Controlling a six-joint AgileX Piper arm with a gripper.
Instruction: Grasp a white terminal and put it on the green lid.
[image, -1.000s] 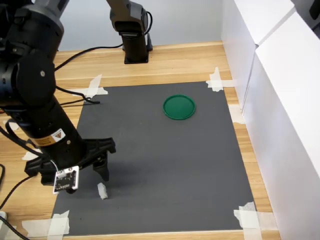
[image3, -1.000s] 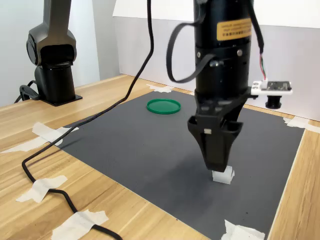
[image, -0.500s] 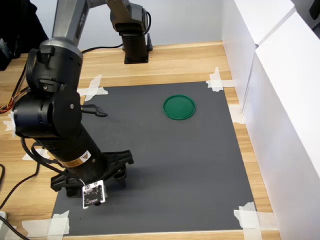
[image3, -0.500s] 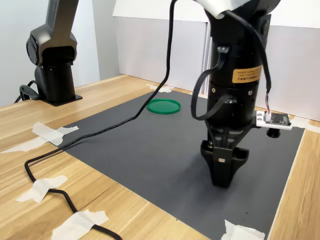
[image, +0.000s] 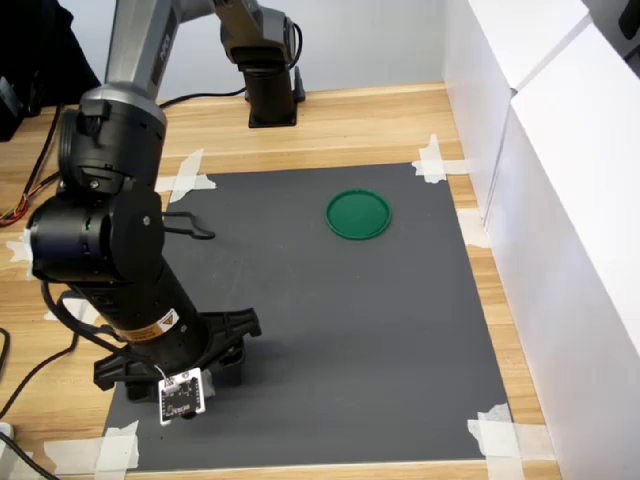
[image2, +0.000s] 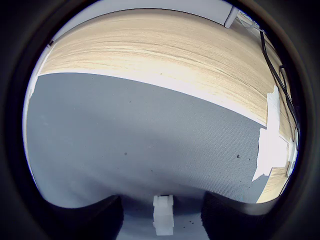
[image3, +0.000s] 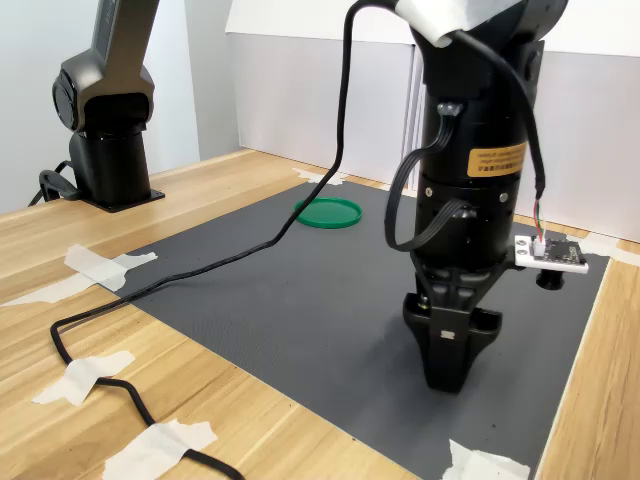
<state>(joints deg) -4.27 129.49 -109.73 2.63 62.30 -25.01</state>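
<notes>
A dark grey mat lies taped at its corners on a light wooden tabletop, with white panels filling the right side of the first exterior view. Strips of white tape hold the mat's edges, and a black cable trails across the wood and mat in the second exterior view.

The green lid rests flat on the mat in the upper middle of the first exterior view, well apart from the arm; in the second exterior view it sits at mid-frame behind the arm.

The black arm reaches down to the mat in the lower left of the first exterior view, its gripper low against the surface. In the second exterior view the gripper stands at lower right, tip on or just above the mat. A small circuit board hangs beside the wrist.

In the wrist view the white terminal shows at the lower middle of the picture, standing on the mat between two dark fingers. The jaws are spread on either side of it with a visible gap, not touching it. The second exterior view does not show the terminal, the gripper hiding it.
</notes>
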